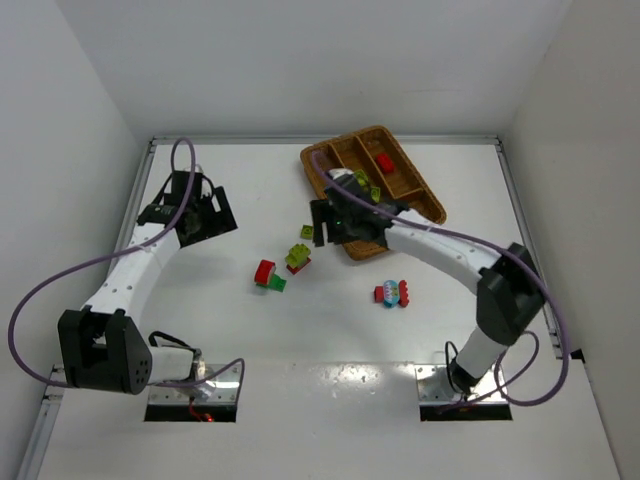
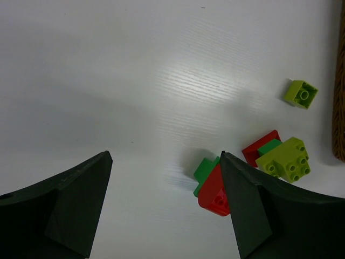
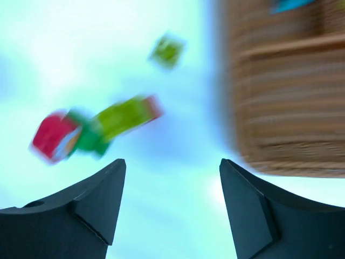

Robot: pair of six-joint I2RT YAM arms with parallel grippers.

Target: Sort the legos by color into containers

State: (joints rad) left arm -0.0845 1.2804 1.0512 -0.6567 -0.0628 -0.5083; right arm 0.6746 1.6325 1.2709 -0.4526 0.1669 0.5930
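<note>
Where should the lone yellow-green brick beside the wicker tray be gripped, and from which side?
Probably by its two flat side walls, from straight above. The lone yellow-green brick is small and blocky, apart from the other bricks, with bare table around it. The wicker tray is close, so the right tool should close along the tray's edge, not towards it.

Legos lie on the table left of and before the tray, some inside it.

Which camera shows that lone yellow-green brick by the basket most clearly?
The left wrist view: the lone yellow-green brick is close and sharp there. The top view shows it tiny; the right wrist view shows only a blur.
</note>
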